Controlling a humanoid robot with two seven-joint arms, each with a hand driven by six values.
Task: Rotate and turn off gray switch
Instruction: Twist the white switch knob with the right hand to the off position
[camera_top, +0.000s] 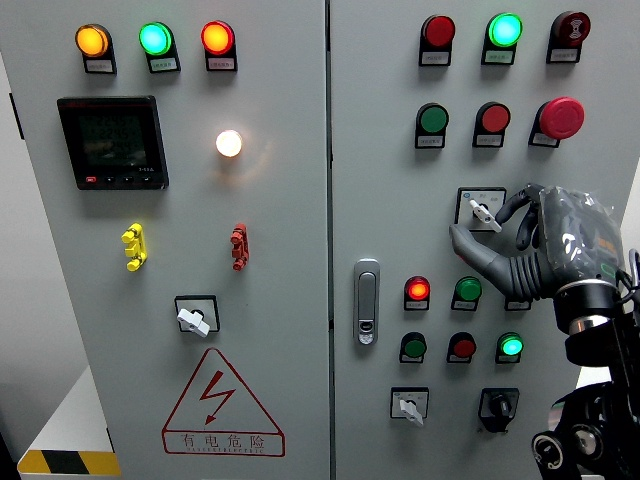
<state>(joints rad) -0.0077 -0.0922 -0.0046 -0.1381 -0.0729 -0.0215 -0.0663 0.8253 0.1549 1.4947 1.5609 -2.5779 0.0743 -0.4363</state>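
A gray rotary switch (481, 211) sits on a white square plate on the right door, its knob pointing down and to the right. My right hand (484, 228) comes in from the right edge and hovers at this switch. The thumb (468, 245) reaches under the plate, and the curled fingers (517, 207) stand just right of the knob. The knob shows free between them, with no finger pressed on it. The left arm is out of the picture.
Two more gray switches sit lower: one on the left door (193, 320), one at the bottom of the right door (408, 407), beside a black knob (498, 404). Lit lamps and push buttons surround the hand. A door handle (367, 300) is left of it.
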